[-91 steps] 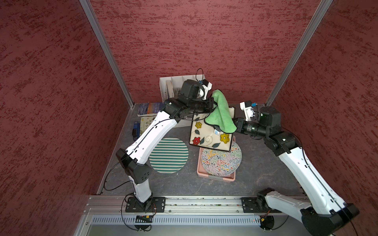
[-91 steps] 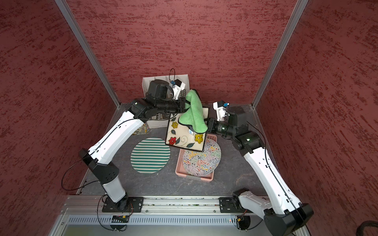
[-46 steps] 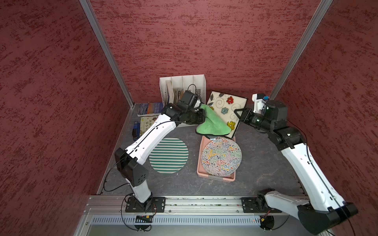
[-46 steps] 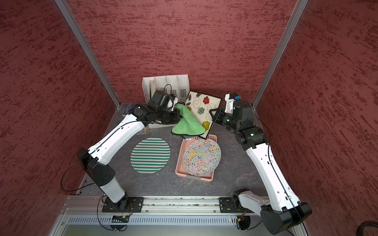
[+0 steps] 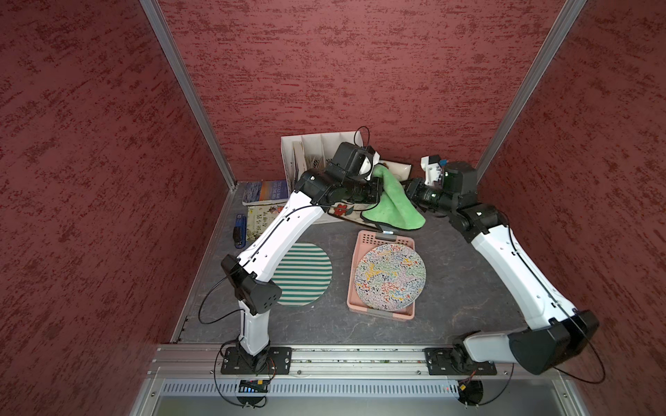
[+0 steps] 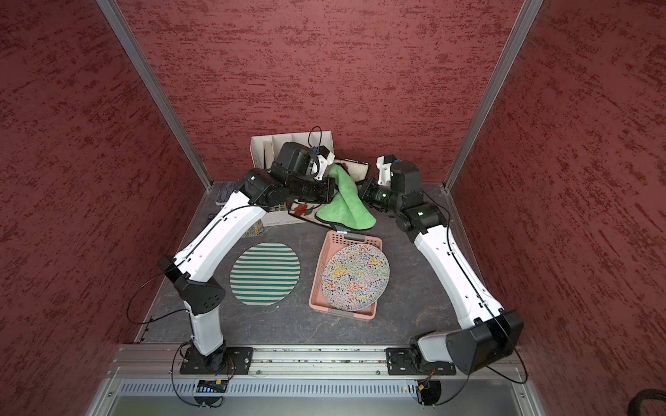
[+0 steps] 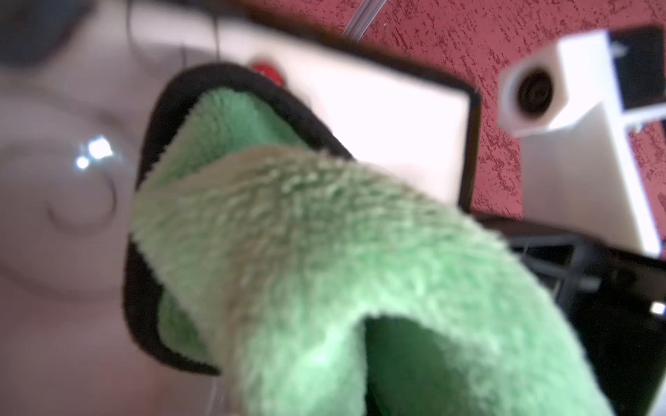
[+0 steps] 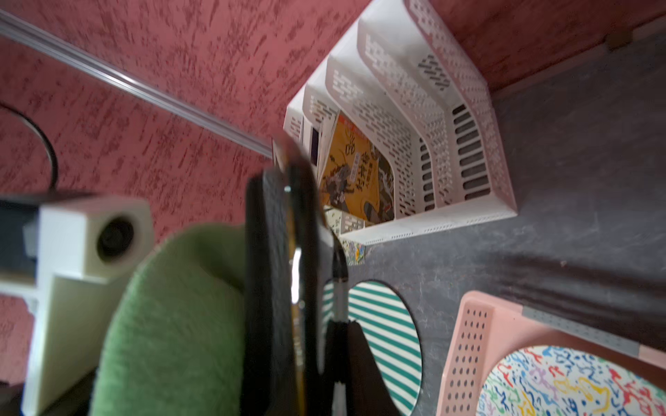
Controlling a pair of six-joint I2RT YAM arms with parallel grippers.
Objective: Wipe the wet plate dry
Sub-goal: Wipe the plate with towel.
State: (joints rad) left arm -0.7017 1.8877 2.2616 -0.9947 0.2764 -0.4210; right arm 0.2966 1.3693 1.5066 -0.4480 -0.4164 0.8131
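While draped on the plate, cloth [image 5: 393, 205]: green, pinched in the left jaws. Sweep rim to rim with light, even pressure, pile flat against the face.
Square plate [image 5: 342, 210]: floral, black-rimmed, raised at a tilt above the desk [image 5: 450, 288], at 12 o'clock of the pink tray [image 5: 351, 284]. Judged mid-wipe.
Right jaws: clamped on the plate's rim, reaching in from 3 o'clock. Hold firm and steady against the cloth's push.
Left jaws: pressed tight on the cloth at 9 o'clock of the plate, apparently meeting the face only through the fabric.
Risk: plate twisting or slipping in the pinch under a hard push.
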